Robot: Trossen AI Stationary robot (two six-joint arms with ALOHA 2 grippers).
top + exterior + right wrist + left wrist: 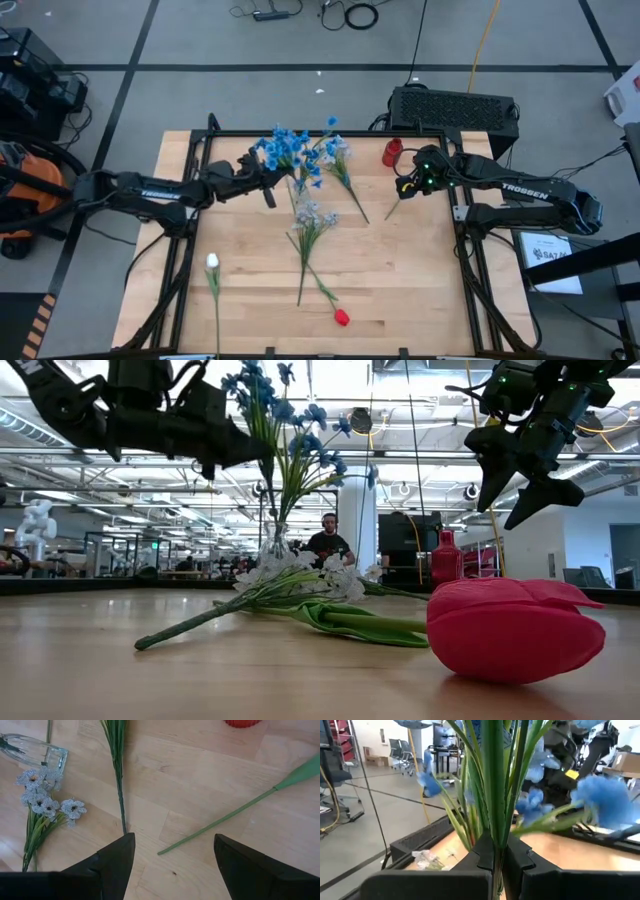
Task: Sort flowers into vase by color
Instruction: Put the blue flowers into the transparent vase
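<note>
Blue flowers [285, 148] stand upright, and their stems run down into a clear glass vase [278, 546]. My left gripper [270, 185] is shut on those stems above the vase. A pale white-lilac spray [336, 152] lies beside the vase, and another [314, 216] lies at mid-table. Near the front edge lie a red tulip [341, 317] and a white tulip [212, 262]. My right gripper [175, 865] hangs open above the table, over the bare end of a green stem [220, 820] whose head is out of view. A small red vase [391, 152] stands just beyond it. My left gripper pinches the blue flowers' green stems [495, 837] between its two fingers [517, 860], coming in level from the table's left side and lying across them. The stems stand upright in the hold, blooms above and lower ends reaching into the glass vase [278, 546].
A black box [455, 108] sits behind the table's far right corner. Black frame rails run along the table's left and right sides. Bare wood lies at the near right [420, 290]. A person [327, 540] sits in the room beyond.
</note>
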